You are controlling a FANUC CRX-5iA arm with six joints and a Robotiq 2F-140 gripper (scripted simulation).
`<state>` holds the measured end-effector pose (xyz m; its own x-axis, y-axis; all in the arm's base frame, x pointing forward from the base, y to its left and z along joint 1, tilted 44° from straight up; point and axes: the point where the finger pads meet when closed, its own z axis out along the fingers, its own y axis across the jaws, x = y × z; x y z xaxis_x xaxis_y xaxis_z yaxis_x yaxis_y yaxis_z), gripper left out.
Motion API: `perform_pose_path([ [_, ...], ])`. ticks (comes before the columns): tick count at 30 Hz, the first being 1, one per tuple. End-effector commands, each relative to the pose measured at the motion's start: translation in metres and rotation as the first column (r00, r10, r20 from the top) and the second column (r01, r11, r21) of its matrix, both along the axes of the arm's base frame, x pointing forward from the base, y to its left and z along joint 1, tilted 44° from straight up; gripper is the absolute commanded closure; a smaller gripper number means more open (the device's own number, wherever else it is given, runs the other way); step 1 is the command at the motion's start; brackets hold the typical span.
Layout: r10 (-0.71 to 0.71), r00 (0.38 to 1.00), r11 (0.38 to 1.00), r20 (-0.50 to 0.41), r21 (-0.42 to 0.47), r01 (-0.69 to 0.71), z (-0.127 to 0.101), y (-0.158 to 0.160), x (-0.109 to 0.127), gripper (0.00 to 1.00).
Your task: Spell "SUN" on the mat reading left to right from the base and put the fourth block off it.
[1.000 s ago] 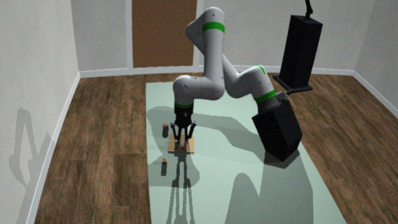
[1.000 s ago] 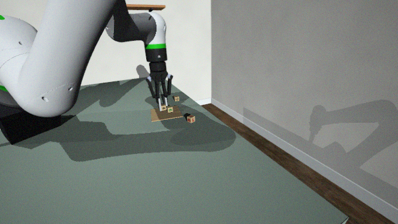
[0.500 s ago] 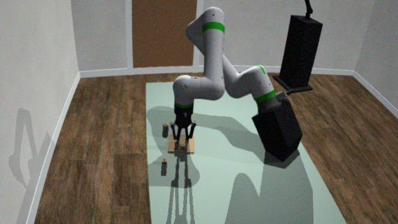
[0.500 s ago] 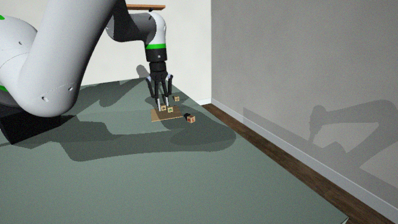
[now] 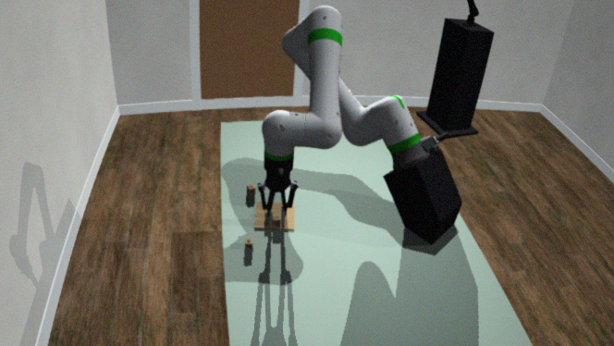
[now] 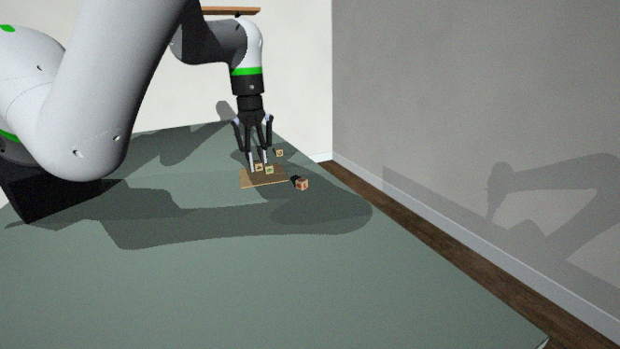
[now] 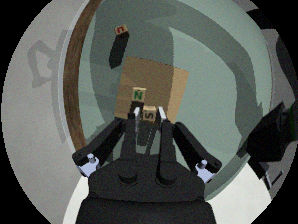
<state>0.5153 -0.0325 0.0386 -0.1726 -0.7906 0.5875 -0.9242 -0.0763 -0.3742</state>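
The mat (image 5: 288,212) (image 6: 246,179) (image 7: 181,85) lies flat on the desk (image 5: 324,222) (image 6: 280,289) (image 7: 210,55). It looks nearly square, so no long axis stands out; in the wrist view its edges run slightly askew to the picture. The S block (image 5: 276,221) (image 6: 259,166) (image 7: 149,114) sits on the mat, between the fingers (image 5: 276,224) (image 6: 259,166). They are parted and grasp nothing: in the wrist view, a gap shows on each side of the block. The fingers point down at the mat.

The N block (image 6: 269,169) (image 7: 139,94) is also on the mat, near the S block but set diagonally from it in the wrist view. Both blocks are cubes, with no long axis, and their letters face up. In the wrist view the S and the N lie on their sides, the N reading like a Z.

The U block (image 5: 251,189) (image 6: 302,184) (image 7: 120,29) is on the desk, off the mat, beyond the mat's N block side. Its red letter is too small to tell its exact turn. The fourth block (image 5: 249,241) (image 6: 279,152) rests off the mat too, past the opposite end from the U block; its letter is unclear.
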Motion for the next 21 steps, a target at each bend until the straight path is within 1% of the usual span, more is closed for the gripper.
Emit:
perform_pose_path([
  [1,0.000,1.000,1.000,0.000,0.000,0.000,0.001,0.001,0.000,0.75],
  [7,0.000,1.000,1.000,0.000,0.000,0.000,0.010,0.008,-0.004,0.75],
  [17,0.000,1.000,1.000,0.000,0.000,0.000,0.046,0.039,-0.022,0.75],
  [19,0.000,1.000,1.000,0.000,0.000,0.000,0.046,0.039,-0.022,0.75],
  [21,0.000,1.000,1.000,0.000,0.000,0.000,0.053,0.045,-0.025,0.75],
])
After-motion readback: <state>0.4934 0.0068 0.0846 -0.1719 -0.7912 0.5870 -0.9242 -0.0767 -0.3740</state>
